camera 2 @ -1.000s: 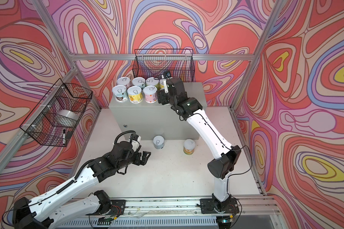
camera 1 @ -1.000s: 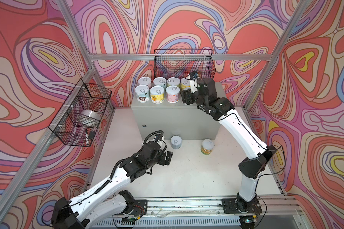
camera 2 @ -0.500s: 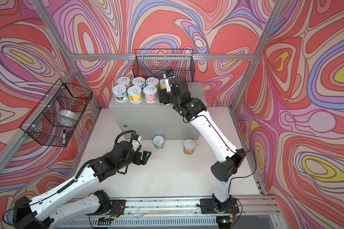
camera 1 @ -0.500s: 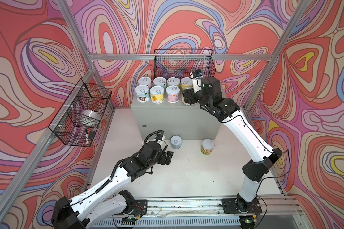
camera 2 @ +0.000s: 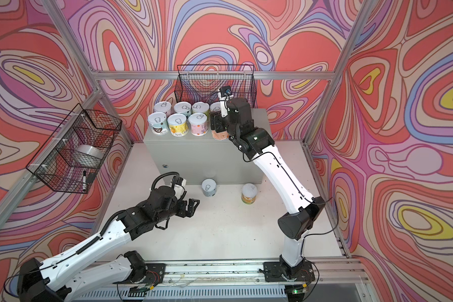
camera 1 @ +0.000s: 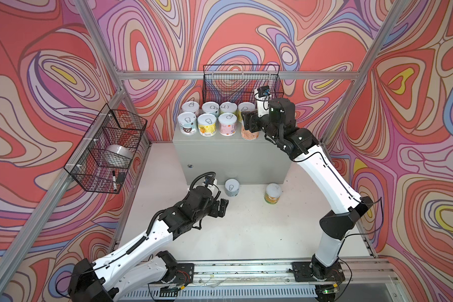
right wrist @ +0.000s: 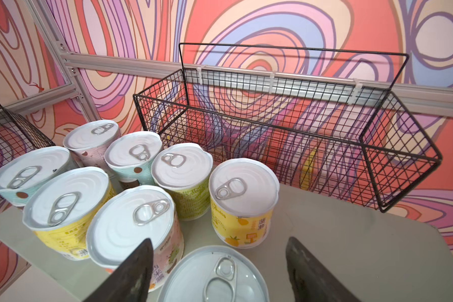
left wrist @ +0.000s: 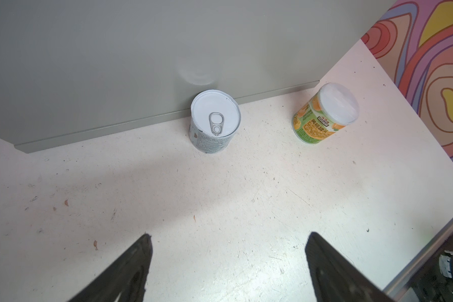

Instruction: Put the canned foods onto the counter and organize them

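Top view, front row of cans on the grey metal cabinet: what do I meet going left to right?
Pale teal-white can with brown print → yellow-labelled can → pink-labelled can → orange-labelled can.

Eight canned foods (camera 1: 207,125) with silver pull-tab lids stand upright in two close rows on the left part of the light-grey counter (camera 1: 230,157), an orange-pink can (camera 1: 249,135) ending the front row, while a white can (camera 1: 232,187) and a plain-capped green-orange can (camera 1: 272,193) stand upright below at its front.
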{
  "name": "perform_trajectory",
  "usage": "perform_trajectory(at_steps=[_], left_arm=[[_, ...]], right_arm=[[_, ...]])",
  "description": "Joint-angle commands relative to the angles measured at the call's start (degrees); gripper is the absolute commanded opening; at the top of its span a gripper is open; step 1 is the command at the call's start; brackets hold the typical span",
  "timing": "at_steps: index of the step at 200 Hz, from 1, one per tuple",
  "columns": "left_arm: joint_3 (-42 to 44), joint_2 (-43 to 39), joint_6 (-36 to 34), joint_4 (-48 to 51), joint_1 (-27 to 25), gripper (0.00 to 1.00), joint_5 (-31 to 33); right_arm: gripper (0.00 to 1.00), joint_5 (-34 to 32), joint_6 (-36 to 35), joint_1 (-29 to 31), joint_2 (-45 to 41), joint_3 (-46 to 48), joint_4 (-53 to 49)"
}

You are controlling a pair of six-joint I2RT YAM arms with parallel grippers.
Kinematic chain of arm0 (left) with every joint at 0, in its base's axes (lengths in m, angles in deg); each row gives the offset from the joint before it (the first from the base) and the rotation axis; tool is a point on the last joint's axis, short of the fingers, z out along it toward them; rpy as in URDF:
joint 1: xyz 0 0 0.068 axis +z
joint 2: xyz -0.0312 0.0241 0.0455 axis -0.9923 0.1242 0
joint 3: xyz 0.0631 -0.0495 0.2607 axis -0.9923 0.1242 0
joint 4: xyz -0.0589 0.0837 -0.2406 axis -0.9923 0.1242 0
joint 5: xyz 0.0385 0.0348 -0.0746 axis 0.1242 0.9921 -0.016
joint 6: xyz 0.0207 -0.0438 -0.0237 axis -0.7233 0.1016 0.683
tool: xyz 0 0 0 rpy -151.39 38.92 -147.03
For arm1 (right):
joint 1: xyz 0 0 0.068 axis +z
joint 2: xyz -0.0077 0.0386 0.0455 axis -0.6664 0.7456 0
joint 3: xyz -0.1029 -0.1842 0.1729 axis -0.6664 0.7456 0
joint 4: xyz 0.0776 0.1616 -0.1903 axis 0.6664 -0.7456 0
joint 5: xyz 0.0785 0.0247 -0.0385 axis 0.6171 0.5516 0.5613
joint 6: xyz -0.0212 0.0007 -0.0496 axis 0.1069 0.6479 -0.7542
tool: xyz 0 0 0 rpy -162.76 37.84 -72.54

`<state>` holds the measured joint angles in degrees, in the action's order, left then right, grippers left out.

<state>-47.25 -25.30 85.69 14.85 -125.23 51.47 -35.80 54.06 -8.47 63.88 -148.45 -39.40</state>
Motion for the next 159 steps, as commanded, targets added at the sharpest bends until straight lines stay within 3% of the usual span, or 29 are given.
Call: perform_trajectory(at_steps=[1, 91, 159], left_arm=[[0.4, 0.1, 0.0, -0.7, 0.3, 0.92, 0.9], [2.2, 0.0, 0.9, -3.1, 0.3, 0.92, 0.0], [2.6, 0.3, 1.3, -3.9, 0.3, 0.92, -0.7]], right_arm=[[0.81, -0.8, -0.7, -0.4, -0.3, 1.6, 3.2], [0.78, 5.4, 0.1, -0.4, -20.2, 25.4, 13.4], [0.52, 6.2, 3.5, -0.4, -25.4, 37.6, 15.0]])
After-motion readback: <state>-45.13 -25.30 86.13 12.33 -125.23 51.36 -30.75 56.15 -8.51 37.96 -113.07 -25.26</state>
